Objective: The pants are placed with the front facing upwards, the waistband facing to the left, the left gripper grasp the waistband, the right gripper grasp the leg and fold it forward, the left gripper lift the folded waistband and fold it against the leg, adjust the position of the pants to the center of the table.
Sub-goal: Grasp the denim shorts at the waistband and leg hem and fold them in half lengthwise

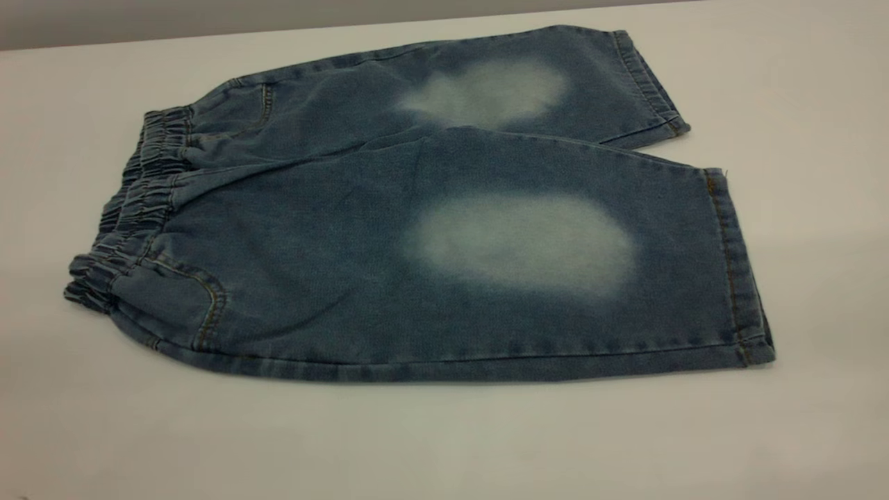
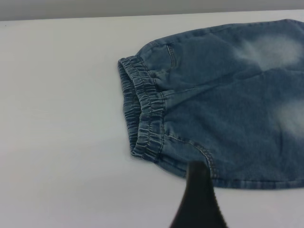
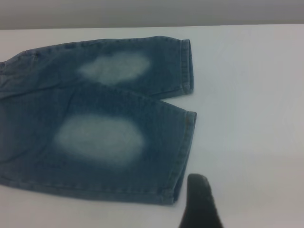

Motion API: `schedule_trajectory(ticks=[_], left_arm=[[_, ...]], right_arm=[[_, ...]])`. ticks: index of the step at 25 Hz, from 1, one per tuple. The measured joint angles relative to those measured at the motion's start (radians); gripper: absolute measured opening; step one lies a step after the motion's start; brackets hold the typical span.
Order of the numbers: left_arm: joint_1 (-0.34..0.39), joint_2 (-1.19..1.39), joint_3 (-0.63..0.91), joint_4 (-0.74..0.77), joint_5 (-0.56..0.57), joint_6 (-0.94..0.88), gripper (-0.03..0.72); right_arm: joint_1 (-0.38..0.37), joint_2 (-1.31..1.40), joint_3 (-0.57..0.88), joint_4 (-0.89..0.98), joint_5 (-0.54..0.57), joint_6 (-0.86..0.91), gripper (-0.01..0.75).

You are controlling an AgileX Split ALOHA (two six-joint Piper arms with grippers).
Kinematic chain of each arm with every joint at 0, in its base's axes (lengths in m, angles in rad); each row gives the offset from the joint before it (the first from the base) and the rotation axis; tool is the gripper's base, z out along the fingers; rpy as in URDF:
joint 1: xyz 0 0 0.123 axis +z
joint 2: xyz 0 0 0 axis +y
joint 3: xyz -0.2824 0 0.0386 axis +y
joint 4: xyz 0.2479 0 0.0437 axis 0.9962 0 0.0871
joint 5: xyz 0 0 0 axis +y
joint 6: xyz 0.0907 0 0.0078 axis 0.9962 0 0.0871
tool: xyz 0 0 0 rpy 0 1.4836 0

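Exterior view: the pants [image 1: 417, 229] lie flat, front up, across the middle of the table [image 1: 444, 437], waistband [image 1: 132, 208] at the frame's left and each leg [image 1: 555, 243] running right, hems at the right. The left gripper [image 2: 197, 199] shows one dark finger tip near the waistband corner; the right gripper [image 3: 199, 202] likewise near the hem. Whether either is spread or closed cannot be told.

One finger shows per end effector: left [image 2: 198, 199], right [image 3: 201, 203].

left hand [image 2: 198, 199]: one finger visible, rest cut off | right hand [image 3: 200, 202]: same
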Motion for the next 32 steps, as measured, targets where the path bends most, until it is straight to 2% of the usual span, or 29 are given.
schedule_trajectory(ticks=[21,25,29,32], left_arm=[[0.000,0.000,0.000,0.000,0.000,-0.001,0.475],[0.000,0.014,-0.026,0.006,-0.021,-0.073,0.475],[0.000,0.116,-0.089,0.093,-0.028,-0.139,0.475],[0.000,0.240,-0.141,0.196,-0.085,-0.136,0.466]], right_arm=[[0.000,0.000,-0.001,0.035,-0.011,0.006,0.411],[0.000,0.018,-0.031,0.054,0.007,-0.014,0.411],[0.002,0.144,-0.072,0.109,-0.011,-0.102,0.410],[0.011,0.285,-0.070,0.165,-0.065,-0.160,0.410]])
